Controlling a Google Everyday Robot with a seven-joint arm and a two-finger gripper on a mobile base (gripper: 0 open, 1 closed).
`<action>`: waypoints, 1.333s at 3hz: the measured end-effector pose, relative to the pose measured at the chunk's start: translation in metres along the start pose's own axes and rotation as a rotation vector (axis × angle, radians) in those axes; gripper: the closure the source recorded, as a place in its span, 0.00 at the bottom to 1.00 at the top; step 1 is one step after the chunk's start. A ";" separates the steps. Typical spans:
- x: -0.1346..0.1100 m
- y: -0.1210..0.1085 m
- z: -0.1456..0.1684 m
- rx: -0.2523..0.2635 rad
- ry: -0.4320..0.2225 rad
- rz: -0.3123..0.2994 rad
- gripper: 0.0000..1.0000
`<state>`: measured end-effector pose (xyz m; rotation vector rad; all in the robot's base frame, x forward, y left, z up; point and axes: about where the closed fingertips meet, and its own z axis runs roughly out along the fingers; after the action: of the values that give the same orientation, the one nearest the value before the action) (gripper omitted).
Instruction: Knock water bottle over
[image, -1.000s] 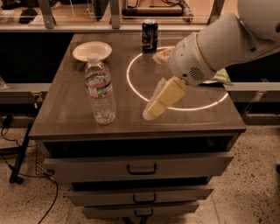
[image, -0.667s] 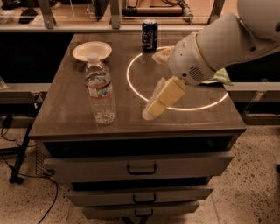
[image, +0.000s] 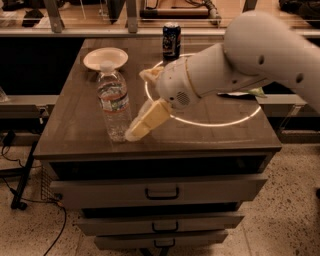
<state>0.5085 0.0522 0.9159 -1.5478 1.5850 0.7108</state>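
The water bottle (image: 114, 102) stood upright on the front-left part of the wooden table top (image: 80, 120), its white cap on and its base close to the front edge. A strip of bare wood lay between it and the left edge, and a narrower strip ran in front of it before the top dropped away to the drawers (image: 162, 192) below. Behind it, toward the back-left corner, sat a shallow white plate (image: 105, 58), apart from the bottle. A dark blue soda can (image: 171, 40) stood well apart at the back edge. A bright ring of light (image: 200, 122) marked the wood to the right of the bottle. The gripper (image: 137, 105) hung just to the right of the bottle, reaching in from the right on the thick white arm (image: 240, 65). It was released and held nothing: its cream fingers (image: 150, 117) were spread apart, one high near the bottle's shoulder and one slanting down to the table. The lower tip lay against or just beside the bottle's base; contact could not be told.
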 end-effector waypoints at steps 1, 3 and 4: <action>-0.009 -0.001 0.028 -0.039 -0.077 0.002 0.00; -0.011 -0.012 0.037 0.013 -0.165 0.061 0.49; -0.009 -0.033 0.003 0.138 -0.148 0.127 0.81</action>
<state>0.5405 0.0562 0.9261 -1.2749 1.5970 0.7510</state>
